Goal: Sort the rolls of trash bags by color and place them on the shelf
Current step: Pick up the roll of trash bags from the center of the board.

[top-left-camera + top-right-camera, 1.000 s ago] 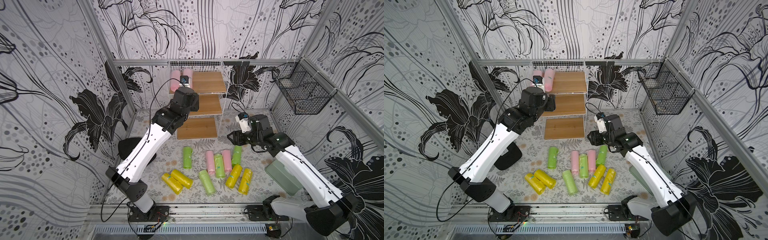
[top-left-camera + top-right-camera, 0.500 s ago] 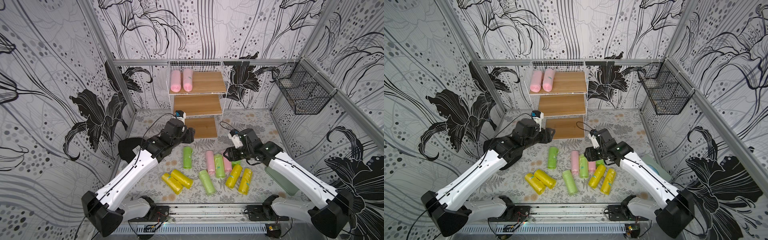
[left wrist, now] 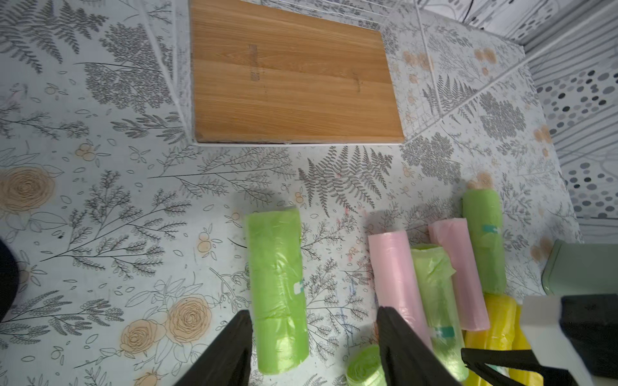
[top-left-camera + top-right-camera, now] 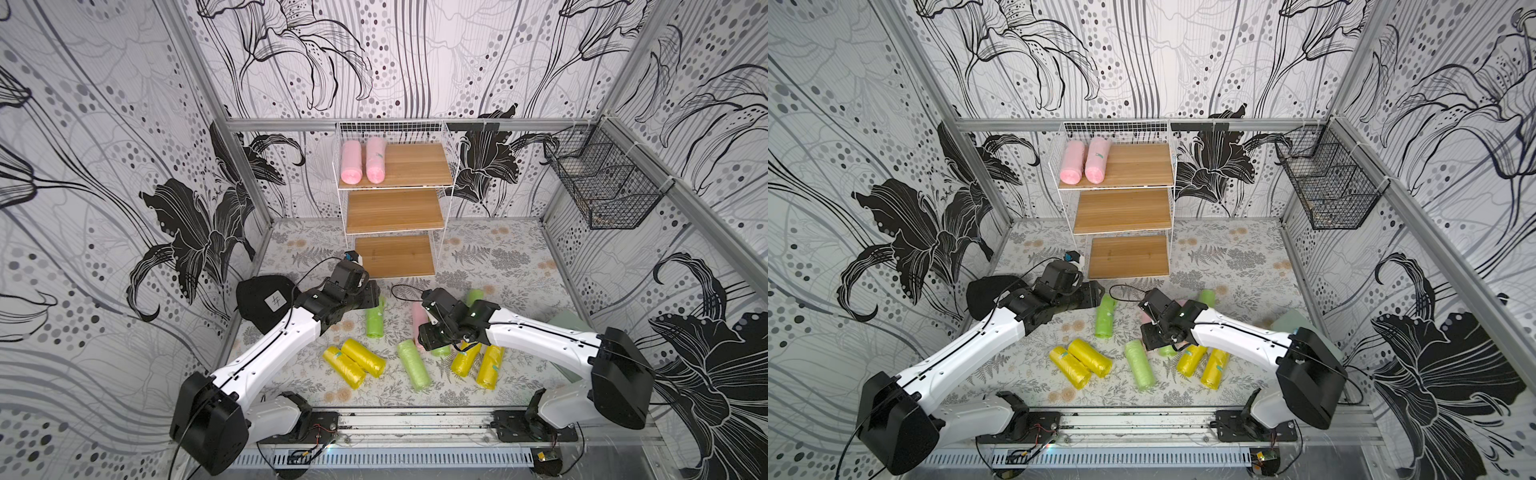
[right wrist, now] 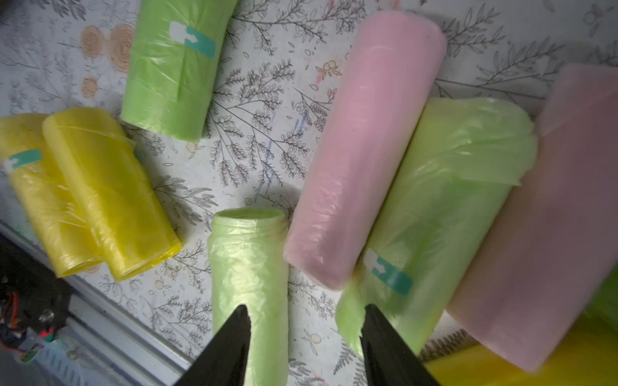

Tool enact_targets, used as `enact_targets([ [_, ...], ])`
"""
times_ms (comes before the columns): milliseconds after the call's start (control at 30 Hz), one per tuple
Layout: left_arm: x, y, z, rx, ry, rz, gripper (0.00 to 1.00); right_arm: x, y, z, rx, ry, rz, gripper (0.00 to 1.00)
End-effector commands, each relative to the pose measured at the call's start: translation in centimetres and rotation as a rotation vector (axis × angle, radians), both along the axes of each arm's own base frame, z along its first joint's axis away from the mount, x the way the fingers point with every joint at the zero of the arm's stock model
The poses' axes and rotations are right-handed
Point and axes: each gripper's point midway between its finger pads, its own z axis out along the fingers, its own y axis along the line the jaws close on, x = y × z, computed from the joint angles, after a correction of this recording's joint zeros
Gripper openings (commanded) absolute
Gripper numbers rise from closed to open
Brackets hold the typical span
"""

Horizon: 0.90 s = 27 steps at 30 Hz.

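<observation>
Two pink rolls [image 4: 360, 165] lie on the top board of the shelf [image 4: 415, 166], upper centre; remaining rolls [image 4: 374, 322] lie on the bench [image 4: 498, 257], lower centre, under the left gripper [image 3: 314, 310] and right gripper [image 5: 304, 305], both with jaws apart, empty.

The left tool [image 3: 313, 310] and right tool [image 5: 305, 306] hover low, pointing down, each with jaws apart.

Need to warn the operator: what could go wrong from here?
The right tool hangs open where the loose-flapped green roll touches the pink roll: closing could snag both. The left tool is open close by; the two might collide.
</observation>
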Motion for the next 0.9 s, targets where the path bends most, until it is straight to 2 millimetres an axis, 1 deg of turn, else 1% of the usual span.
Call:
enact_targets([
  [0, 0.9, 0.5, 0.3, -0.029, -0.04, 0.007, 0.63, 1.9, 0.2, -0.2, -0.036, -0.06, -0.094, 0.57],
  [200, 1.2, 0.1, -0.2, -0.025, -0.028, -0.021, 0.63, 2.9, 1.0, -1.4, -0.073, -0.063, -0.092, 0.57],
  [333, 1.3, 0.0, -0.4, -0.022, -0.027, -0.025, 0.64, 3.4, 2.0, -1.8, -0.07, -0.054, -0.079, 0.57],
  [400, 1.3, 0.1, -0.5, -0.022, -0.027, -0.023, 0.64, 3.4, 2.2, -2.8, -0.09, -0.037, -0.077, 0.57],
  [467, 1.3, 0.3, -0.5, -0.017, -0.027, -0.017, 0.64, 3.7, 2.0, -3.3, -0.111, -0.04, -0.083, 0.58],
  [700, 1.4, 0.6, -0.3, -0.021, -0.034, -0.003, 0.64, 4.3, 0.1, -4.3, -0.221, -0.073, -0.125, 0.64],
  [867, 1.6, 0.6, -0.3, -0.017, -0.036, -0.001, 0.64, 4.8, 0.4, -5.4, -0.222, -0.079, -0.137, 0.64],
])
